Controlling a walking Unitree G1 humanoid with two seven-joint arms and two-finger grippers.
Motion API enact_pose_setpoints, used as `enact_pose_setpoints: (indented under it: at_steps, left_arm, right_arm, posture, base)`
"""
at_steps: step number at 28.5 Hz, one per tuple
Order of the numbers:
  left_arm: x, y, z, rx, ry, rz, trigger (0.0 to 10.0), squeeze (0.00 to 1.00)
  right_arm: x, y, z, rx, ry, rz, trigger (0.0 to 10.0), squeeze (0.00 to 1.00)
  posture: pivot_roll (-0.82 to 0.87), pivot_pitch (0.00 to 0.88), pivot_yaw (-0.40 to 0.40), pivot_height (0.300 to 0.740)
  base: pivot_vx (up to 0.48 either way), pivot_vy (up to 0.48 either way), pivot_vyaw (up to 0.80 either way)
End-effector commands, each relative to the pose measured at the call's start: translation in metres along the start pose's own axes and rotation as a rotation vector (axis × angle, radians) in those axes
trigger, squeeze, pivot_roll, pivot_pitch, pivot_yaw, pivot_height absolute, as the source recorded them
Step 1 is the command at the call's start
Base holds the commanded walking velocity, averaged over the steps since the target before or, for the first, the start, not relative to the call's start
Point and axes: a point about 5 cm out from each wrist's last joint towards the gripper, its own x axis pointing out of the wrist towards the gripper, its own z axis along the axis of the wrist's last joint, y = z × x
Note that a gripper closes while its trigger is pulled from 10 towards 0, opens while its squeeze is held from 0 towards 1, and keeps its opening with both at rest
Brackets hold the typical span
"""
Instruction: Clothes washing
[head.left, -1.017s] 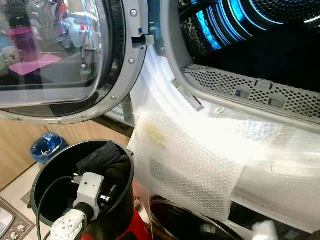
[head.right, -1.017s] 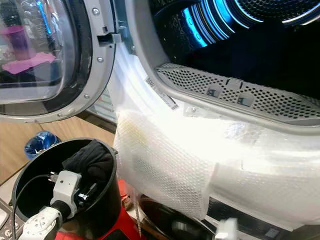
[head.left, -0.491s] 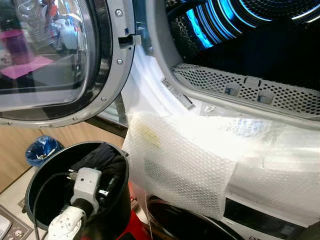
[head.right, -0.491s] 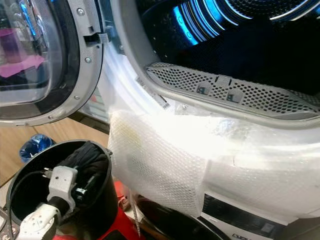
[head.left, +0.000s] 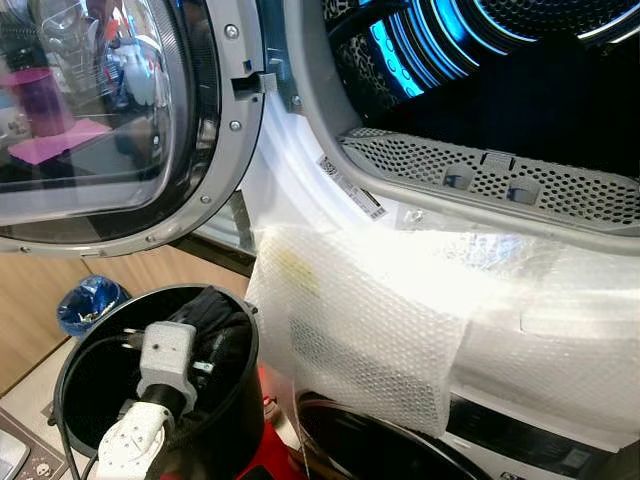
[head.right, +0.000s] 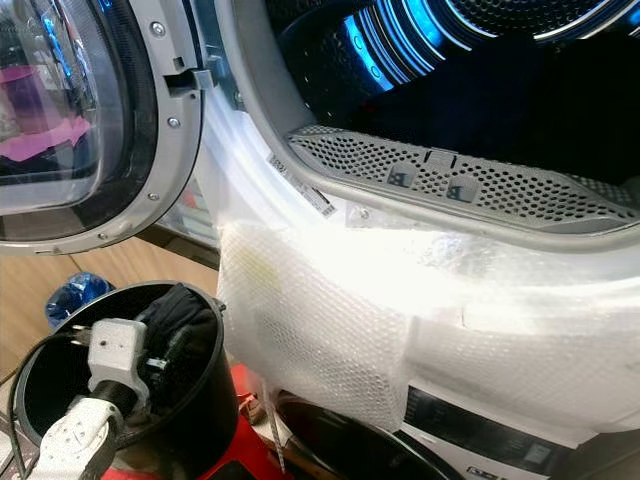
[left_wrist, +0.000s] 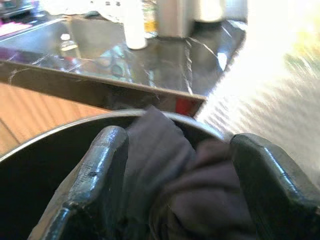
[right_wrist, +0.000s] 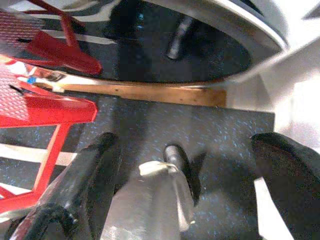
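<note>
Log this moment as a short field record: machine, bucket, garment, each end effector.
machine: front-loading machine, round glass door swung open, blue-lit perforated drum exposed, bubble wrap draped over its front
bucket: round black plastic bucket on a red stool below the door
garment: dark crumpled cloth inside the bucket, against its far rim
left end effector: open, lowered into the bucket, fingers on either side of the cloth
right end effector: open, moving above dark speckled floor
</note>
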Motion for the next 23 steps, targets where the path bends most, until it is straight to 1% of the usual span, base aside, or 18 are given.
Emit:
enact_pose_setpoints:
  at_steps: [1, 3, 5, 6, 7, 8, 10, 13, 14, 16, 17, 18, 20, 22, 23]
  left_arm:
    - [0.003, 0.007, 0.001, -0.065, 0.022, 0.018, 10.0, 0.00]
    - [0.005, 0.009, 0.001, -0.040, 0.027, -0.001, 10.0, 0.00]
    - [0.008, 0.012, 0.001, -0.048, 0.032, -0.003, 10.0, 0.00]
    - [0.008, 0.016, 0.002, -0.051, 0.031, 0.018, 10.0, 0.82]
    - [0.010, 0.022, 0.004, -0.062, 0.029, 0.053, 10.0, 1.00]
    - [0.010, 0.025, 0.004, -0.080, 0.027, 0.072, 10.0, 1.00]
    - [0.014, 0.036, 0.004, -0.155, 0.033, 0.131, 10.0, 1.00]
    - [0.020, 0.044, 0.005, -0.191, 0.033, 0.150, 10.0, 1.00]
    - [0.023, 0.047, 0.005, -0.215, 0.034, 0.153, 10.0, 1.00]
    - [0.025, 0.048, 0.004, -0.229, 0.037, 0.151, 10.0, 1.00]
    - [0.027, 0.049, 0.003, -0.221, 0.044, 0.150, 10.0, 1.00]
    - [0.034, 0.052, -0.001, -0.214, 0.070, 0.138, 10.0, 1.00]
    - [0.039, 0.054, -0.004, -0.202, 0.091, 0.129, 10.0, 1.00]
    - [0.049, 0.060, -0.008, -0.201, 0.121, 0.117, 10.0, 1.00]
    - [0.053, 0.060, -0.011, -0.214, 0.142, 0.088, 10.0, 1.00]
  right_arm:
    - [0.000, 0.003, -0.003, -0.035, 0.013, -0.001, 10.0, 0.00]
    - [0.001, 0.006, -0.001, -0.042, 0.007, 0.001, 10.0, 0.00]
    - [0.001, 0.009, 0.001, -0.042, 0.001, 0.006, 10.0, 0.00]
    - [0.001, 0.010, 0.001, -0.043, -0.002, 0.011, 10.0, 0.00]
    - [0.001, 0.010, 0.001, -0.047, -0.004, 0.014, 10.0, 0.00]
    - [0.001, 0.010, 0.001, -0.045, -0.006, 0.014, 10.0, 0.00]
    - [0.001, 0.007, 0.000, -0.039, -0.001, 0.002, 10.0, 0.00]
    - [0.001, 0.002, -0.001, -0.043, 0.001, -0.013, 10.0, 0.00]
    - [0.000, 0.000, -0.001, -0.043, 0.000, -0.019, 10.0, 0.00]
    - [0.000, -0.001, -0.001, -0.044, -0.001, -0.020, 10.0, 0.00]
    - [0.000, -0.002, 0.000, -0.046, -0.002, -0.023, 10.0, 0.00]
    - [0.000, -0.005, 0.002, -0.045, -0.007, -0.029, 10.0, 0.00]
    - [0.000, -0.008, 0.004, -0.043, -0.011, -0.036, 10.0, 0.00]
    - [0.001, -0.009, 0.008, -0.043, -0.033, -0.034, 10.0, 0.00]
    - [0.001, -0.010, 0.010, -0.047, -0.040, -0.033, 10.0, 0.00]
  posture:
    - [-0.07, 0.053, 0.055, 0.740]
    - [-0.07, 0.053, 0.055, 0.740]
    - [-0.08, 0.051, 0.055, 0.740]
    - [-0.08, 0.051, 0.055, 0.740]
    - [-0.08, 0.050, 0.053, 0.740]
    - [-0.08, 0.050, 0.051, 0.740]
    - [-0.08, 0.050, 0.044, 0.740]
    - [-0.08, 0.048, 0.030, 0.740]
    - [-0.09, 0.045, 0.026, 0.740]
    - [-0.09, 0.046, 0.019, 0.740]
    - [-0.09, 0.045, 0.016, 0.740]
    - [-0.10, 0.043, 0.000, 0.740]
    - [-0.10, 0.040, -0.011, 0.740]
    - [-0.10, 0.038, -0.016, 0.740]
    - [-0.11, 0.038, -0.022, 0.740]
  base:
    - [0.000, 0.000, 0.00]
    - [0.000, 0.000, 0.00]
    - [0.000, 0.000, 0.00]
    - [0.000, 0.000, 0.00]
    - [0.000, 0.000, 0.00]
    - [0.000, 0.000, 0.00]
    - [0.000, 0.000, 0.00]
    - [0.000, 0.000, 0.00]
    - [0.000, 0.000, 0.00]
    - [0.000, 0.000, 0.00]
    - [0.000, 0.000, 0.00]
    - [0.000, 0.000, 0.00]
    - [0.000, 0.000, 0.00]
    - [0.000, 0.000, 0.00]
    - [0.000, 0.000, 0.00]
